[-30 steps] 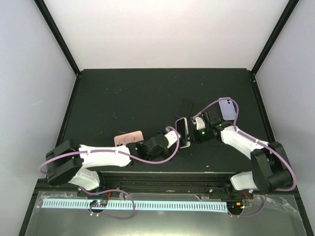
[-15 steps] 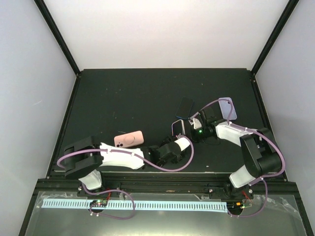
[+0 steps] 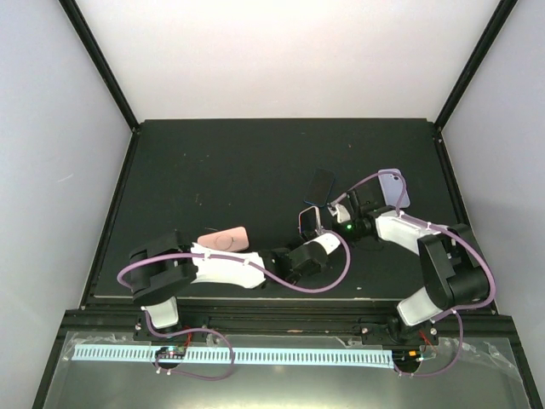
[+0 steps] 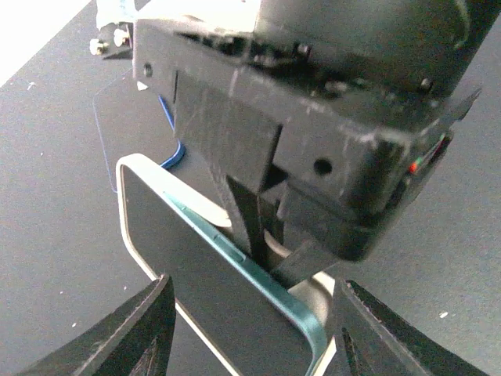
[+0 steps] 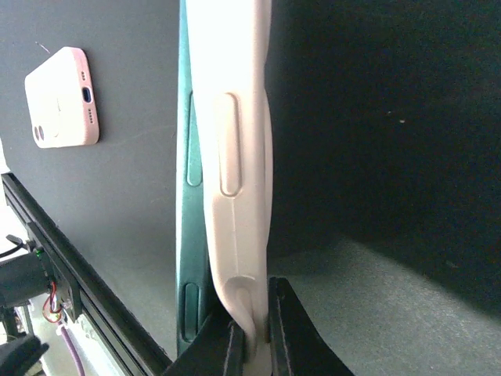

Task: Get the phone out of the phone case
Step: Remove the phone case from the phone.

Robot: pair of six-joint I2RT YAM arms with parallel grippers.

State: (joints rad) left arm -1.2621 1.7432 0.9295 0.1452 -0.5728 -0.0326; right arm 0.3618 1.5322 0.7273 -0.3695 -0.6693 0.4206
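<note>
The phone (image 4: 203,266), with a dark screen and a teal rim, stands on edge and is partly peeled out of its cream phone case (image 4: 131,168). In the right wrist view the teal phone (image 5: 186,157) lies against the left of the pale case (image 5: 235,117). My right gripper (image 5: 252,341) is shut on the case's long side edge. It shows from above at the centre right (image 3: 339,217). My left gripper (image 4: 252,286) is open, one finger on each side of the phone's near end with small gaps. From above the left gripper (image 3: 308,240) sits just below the phone (image 3: 310,219).
A pink phone case (image 3: 223,239) lies camera-side up left of centre and also appears in the right wrist view (image 5: 61,98). A dark phone (image 3: 322,181) and a lilac one (image 3: 394,187) lie farther back. The table's front rail (image 5: 63,258) is close by.
My left arm has swung round, bringing its gripper under the phone, and its jaws have narrowed around it. The right gripper keeps its hold on the case, and has barely moved.
</note>
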